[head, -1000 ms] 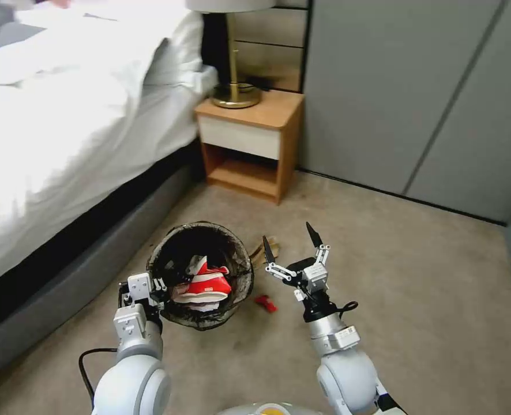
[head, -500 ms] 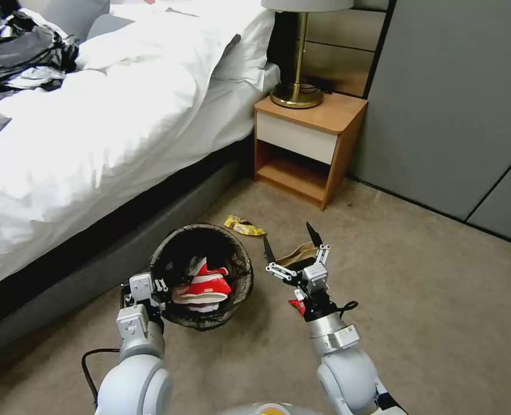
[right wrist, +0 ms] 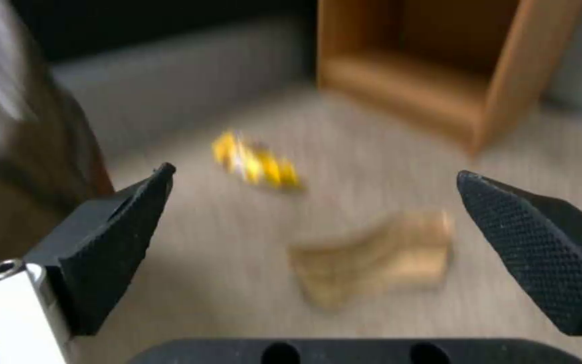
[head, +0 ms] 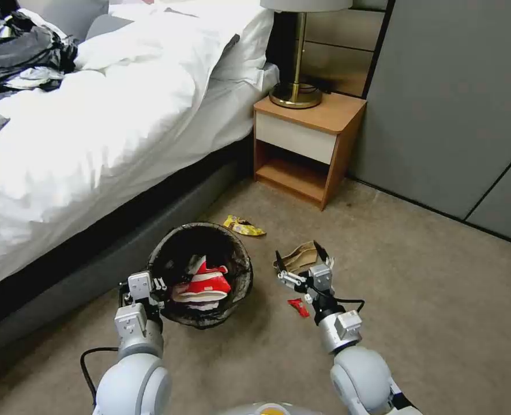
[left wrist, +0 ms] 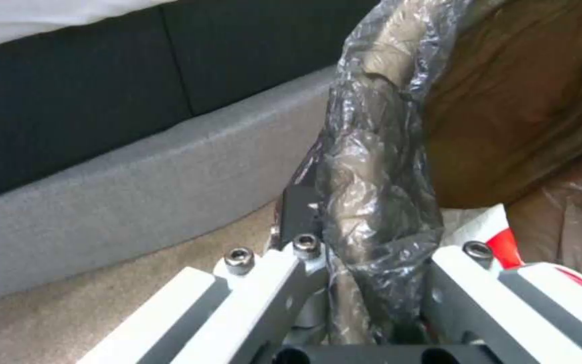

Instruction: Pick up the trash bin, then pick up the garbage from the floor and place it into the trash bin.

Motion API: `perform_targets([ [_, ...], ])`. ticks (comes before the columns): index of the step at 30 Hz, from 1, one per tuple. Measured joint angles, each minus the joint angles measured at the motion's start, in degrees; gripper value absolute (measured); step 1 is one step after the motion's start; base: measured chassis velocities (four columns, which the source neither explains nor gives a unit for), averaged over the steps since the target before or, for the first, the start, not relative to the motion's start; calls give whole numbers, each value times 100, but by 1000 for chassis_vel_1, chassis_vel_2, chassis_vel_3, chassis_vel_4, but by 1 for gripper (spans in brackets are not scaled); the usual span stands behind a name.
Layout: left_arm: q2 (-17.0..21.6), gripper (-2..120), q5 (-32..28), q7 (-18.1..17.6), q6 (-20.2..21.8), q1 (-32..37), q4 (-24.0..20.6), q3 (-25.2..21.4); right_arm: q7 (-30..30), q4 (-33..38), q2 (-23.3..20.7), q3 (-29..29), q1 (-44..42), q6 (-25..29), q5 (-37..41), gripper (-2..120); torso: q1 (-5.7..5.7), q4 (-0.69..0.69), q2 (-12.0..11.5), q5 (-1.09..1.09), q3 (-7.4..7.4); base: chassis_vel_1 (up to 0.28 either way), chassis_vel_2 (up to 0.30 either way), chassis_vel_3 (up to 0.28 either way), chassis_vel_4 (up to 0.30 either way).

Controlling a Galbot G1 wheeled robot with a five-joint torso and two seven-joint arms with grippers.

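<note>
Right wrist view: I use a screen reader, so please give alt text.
The right gripper, fingers wide open, points down at a tan paper piece on the carpet, with a yellow snack wrapper beyond it and a wooden nightstand behind.

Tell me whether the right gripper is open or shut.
Open. The right gripper has its black fingertips spread wide, aimed at the tan paper piece on the carpet.

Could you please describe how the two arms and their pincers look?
Both arms are rounded light-grey shells ending in white-and-silver wrists with thin black cables. The left pincer has white links with silver screws. The right pincer has pointed black fingers with a dotted texture.
</note>
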Motion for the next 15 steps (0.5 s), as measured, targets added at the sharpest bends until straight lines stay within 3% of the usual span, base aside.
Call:
perform_targets([
  [7,-17,0,17,-2,0,47,-3,18,245,-399,-154,-197,212,-1069,797,100,0,0,0,0,0,0,0,0,0],
  [15,-17,0,25,-4,-1,50,-3,34,-3,-1177,-156,-274,361,-1183,797,100,0,0,0,0,0,0,0,0,0],
])
